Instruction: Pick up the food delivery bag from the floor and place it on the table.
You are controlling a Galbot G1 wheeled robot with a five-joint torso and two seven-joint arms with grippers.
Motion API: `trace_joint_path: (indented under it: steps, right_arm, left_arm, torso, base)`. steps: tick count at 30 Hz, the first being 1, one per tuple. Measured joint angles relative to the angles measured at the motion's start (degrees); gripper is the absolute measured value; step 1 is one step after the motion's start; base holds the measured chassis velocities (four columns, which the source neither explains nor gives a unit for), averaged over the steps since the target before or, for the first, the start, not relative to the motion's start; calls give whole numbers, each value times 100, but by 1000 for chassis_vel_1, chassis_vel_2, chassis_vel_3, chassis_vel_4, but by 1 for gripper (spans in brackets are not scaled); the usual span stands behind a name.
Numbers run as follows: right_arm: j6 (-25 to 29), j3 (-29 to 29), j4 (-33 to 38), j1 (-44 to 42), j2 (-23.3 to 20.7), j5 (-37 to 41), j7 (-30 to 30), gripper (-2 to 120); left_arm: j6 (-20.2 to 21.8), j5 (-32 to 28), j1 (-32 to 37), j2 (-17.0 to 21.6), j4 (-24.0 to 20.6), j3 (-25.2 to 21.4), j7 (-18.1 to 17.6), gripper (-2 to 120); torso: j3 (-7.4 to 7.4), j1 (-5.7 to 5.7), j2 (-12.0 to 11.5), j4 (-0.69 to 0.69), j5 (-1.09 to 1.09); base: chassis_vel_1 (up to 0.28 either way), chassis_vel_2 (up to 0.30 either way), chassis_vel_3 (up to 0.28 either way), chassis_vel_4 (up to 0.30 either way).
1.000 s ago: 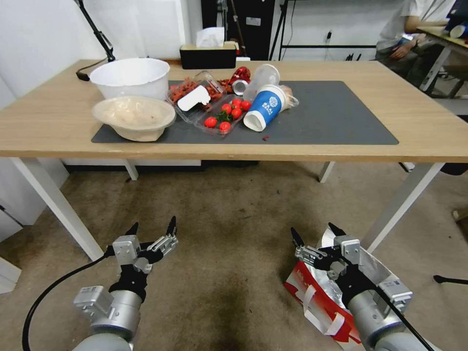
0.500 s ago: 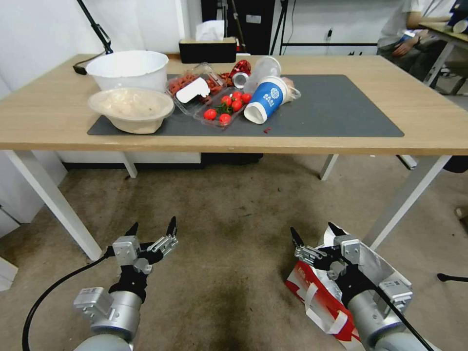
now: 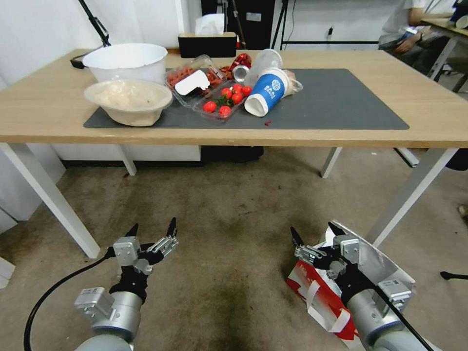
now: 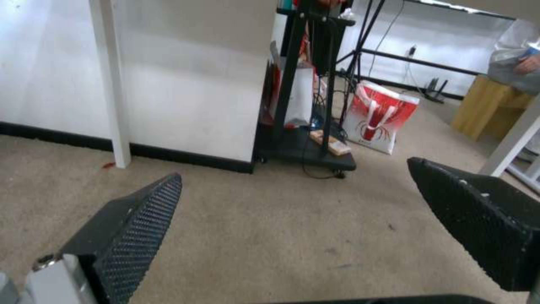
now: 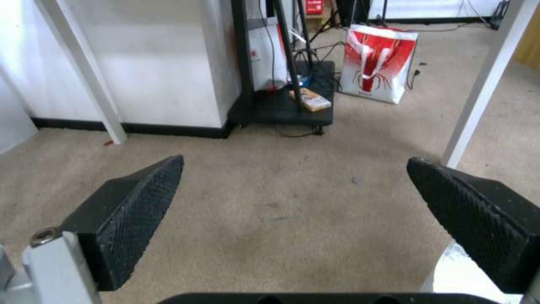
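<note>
Low over the floor (image 3: 234,234) before the table (image 3: 438,131), both arms hover with fingers spread wide and empty, the right gripper (image 3: 316,237) directly above the food delivery bag (image 3: 324,297), seemingly poised for pickup, the left gripper (image 3: 152,229) idle alongside.

Lab-office — tripods (image 3: 287,22), desks (image 3: 446,34)
</note>
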Motion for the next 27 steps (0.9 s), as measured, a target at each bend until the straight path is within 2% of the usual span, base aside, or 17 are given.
trace_joint_path:
  steps: [27]
  right_arm:
    - [68, 5, -86, 67, -59, 29, -15, 100]
  left_arm:
    - [13, 40, -1, -42, 33, 1, 9, 100]
  torso:
    - [-473, -146, -623, 0, 0]
  base:
    - [0, 0, 0, 0]
